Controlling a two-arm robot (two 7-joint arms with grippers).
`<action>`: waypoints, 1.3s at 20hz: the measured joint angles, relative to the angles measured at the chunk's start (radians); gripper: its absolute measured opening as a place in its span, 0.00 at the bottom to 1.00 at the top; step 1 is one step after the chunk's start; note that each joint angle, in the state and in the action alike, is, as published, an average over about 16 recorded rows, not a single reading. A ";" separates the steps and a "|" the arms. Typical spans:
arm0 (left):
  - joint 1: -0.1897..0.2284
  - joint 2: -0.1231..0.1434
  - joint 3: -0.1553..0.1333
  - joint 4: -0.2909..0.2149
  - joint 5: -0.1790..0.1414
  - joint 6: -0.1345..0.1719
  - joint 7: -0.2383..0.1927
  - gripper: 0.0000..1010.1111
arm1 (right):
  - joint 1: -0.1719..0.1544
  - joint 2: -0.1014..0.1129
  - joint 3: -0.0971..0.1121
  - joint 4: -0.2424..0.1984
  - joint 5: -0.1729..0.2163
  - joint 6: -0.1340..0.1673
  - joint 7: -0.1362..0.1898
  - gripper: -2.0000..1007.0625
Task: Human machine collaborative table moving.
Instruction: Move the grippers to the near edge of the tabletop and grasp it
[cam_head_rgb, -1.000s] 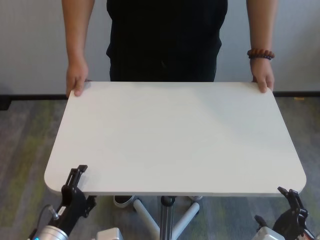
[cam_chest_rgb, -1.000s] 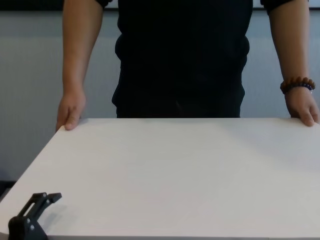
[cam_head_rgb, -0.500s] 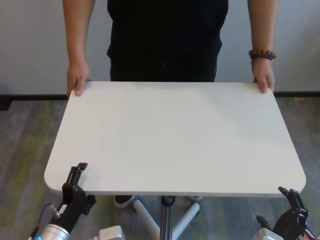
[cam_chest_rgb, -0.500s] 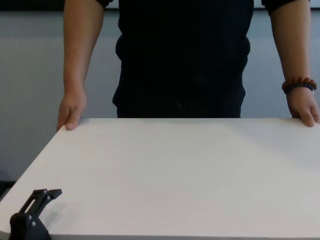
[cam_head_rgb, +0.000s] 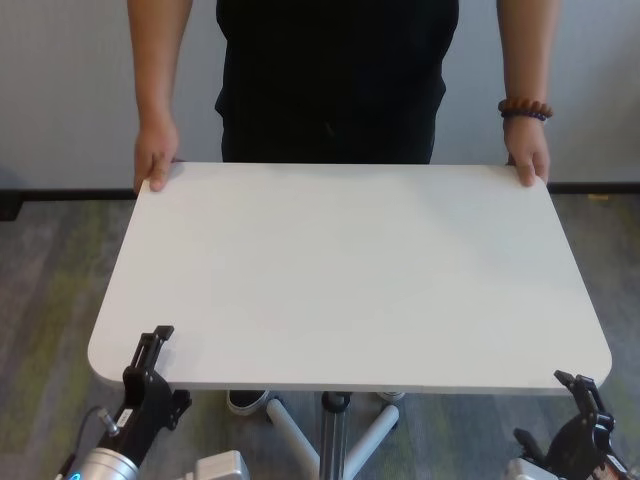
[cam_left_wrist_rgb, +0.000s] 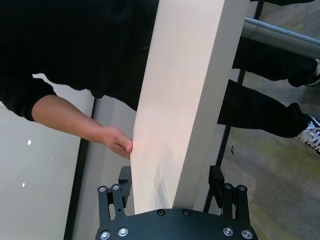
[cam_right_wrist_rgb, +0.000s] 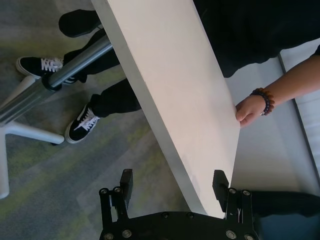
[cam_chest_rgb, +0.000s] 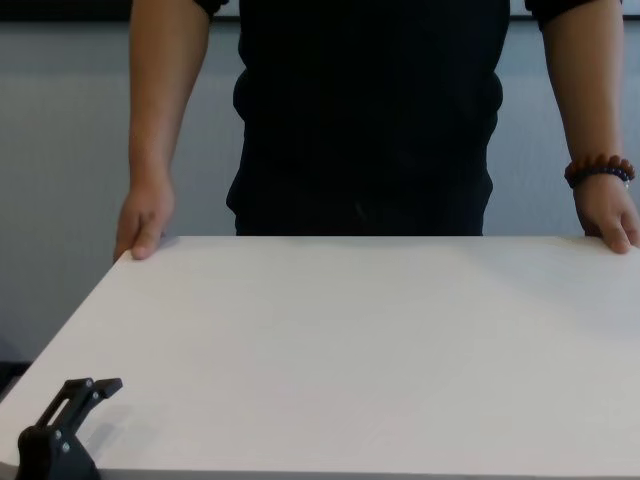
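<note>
The white table (cam_head_rgb: 350, 270) stands between me and the human (cam_head_rgb: 330, 80), who holds its two far corners, one hand (cam_head_rgb: 153, 163) at the left and the braceleted hand (cam_head_rgb: 527, 160) at the right. My left gripper (cam_head_rgb: 153, 352) is open at the near left corner. In the left wrist view the tabletop's edge (cam_left_wrist_rgb: 175, 100) runs between the spread fingers (cam_left_wrist_rgb: 125, 181) of the left gripper (cam_left_wrist_rgb: 170, 179). My right gripper (cam_head_rgb: 583, 392) is open at the near right corner, and the right wrist view shows the right gripper (cam_right_wrist_rgb: 172, 181) straddling the tabletop (cam_right_wrist_rgb: 175, 85) without clamping it.
Under the tabletop a grey metal post (cam_right_wrist_rgb: 75, 65) goes down to white base legs (cam_head_rgb: 290, 430) on grey-green carpet (cam_head_rgb: 50, 290). The human's sneakers (cam_right_wrist_rgb: 82, 122) are beside the base. A pale wall (cam_head_rgb: 60, 90) is close behind the human.
</note>
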 joint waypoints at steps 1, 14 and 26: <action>0.000 0.000 0.000 0.000 -0.001 0.000 0.000 0.99 | 0.002 -0.001 -0.001 0.002 -0.010 0.004 0.001 0.99; 0.001 0.003 0.000 -0.003 -0.006 -0.001 -0.003 0.99 | 0.055 -0.021 -0.030 0.052 -0.158 0.047 0.003 0.99; 0.002 0.004 0.000 -0.004 -0.008 -0.002 -0.004 0.99 | 0.116 -0.067 -0.044 0.132 -0.238 0.037 -0.002 0.99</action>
